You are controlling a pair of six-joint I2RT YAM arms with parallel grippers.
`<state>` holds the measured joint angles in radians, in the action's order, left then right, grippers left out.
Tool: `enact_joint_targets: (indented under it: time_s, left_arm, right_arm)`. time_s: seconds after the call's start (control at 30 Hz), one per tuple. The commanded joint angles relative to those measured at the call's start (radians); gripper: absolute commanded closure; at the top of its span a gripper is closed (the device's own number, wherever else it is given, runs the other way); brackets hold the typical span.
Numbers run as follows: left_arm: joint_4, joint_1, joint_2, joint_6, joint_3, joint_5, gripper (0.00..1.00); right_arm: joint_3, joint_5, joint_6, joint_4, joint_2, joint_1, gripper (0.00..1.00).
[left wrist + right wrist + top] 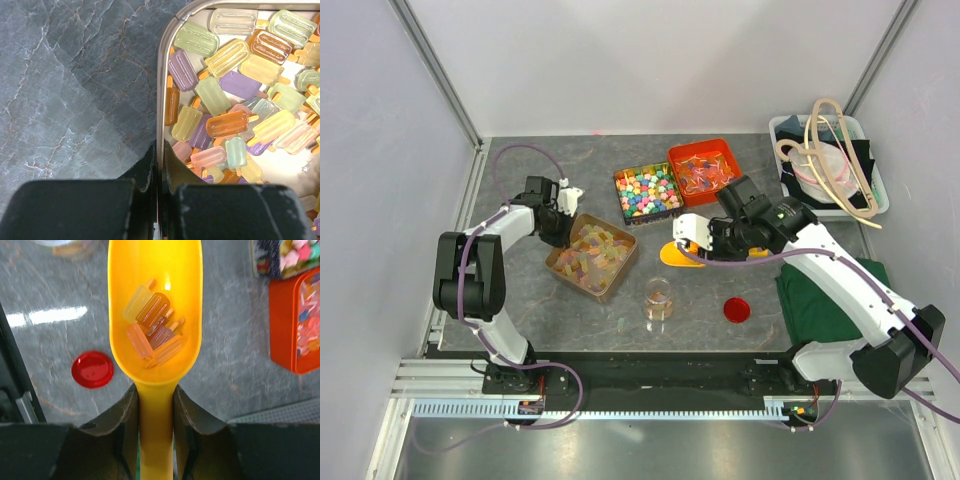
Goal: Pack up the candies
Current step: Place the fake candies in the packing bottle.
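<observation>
The candies (592, 255) are translucent pastel ice-lolly shapes heaped in a brown tin tray (623, 272) left of centre. In the left wrist view the candies (235, 100) fill the tray, and my left gripper (160, 155) is shut on the tray's thin metal rim (161, 100). It shows in the top view (560, 225) at the tray's far-left edge. My right gripper (155, 390) is shut on the handle of a yellow scoop (155, 270) holding several candies (152, 335). The scoop (672, 255) hangs just beyond a clear jar (658, 300).
A red lid (736, 309) lies right of the jar and shows in the right wrist view (92, 369). Behind are a tin of bright star-shaped candies (647, 190) and an orange tin (704, 170). A white bin with tubing (830, 165) and a green cloth (830, 300) sit right.
</observation>
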<state>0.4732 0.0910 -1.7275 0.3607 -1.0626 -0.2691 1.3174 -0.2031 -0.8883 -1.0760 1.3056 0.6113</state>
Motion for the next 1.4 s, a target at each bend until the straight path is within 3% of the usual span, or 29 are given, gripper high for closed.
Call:
enact_joint_targets:
  time_s: [0.0,0.67,1.37]
  left_arm:
    - [-0.036,-0.007,0.013,0.006,-0.002,-0.071,0.98]
    - [-0.042,-0.02,-0.007,0.009,0.003,-0.062,0.98]
    - [-0.044,-0.027,-0.011,0.006,0.007,-0.061,0.98]
  right_arm:
    - [0.006,0.085,-0.049,-0.068,-0.046,0.007,1.0]
    - [0.088,0.18,-0.021,-0.165,-0.017,0.189,1.0]
    - [0.129,0.401,-0.061,-0.231,0.047,0.36,1.0]
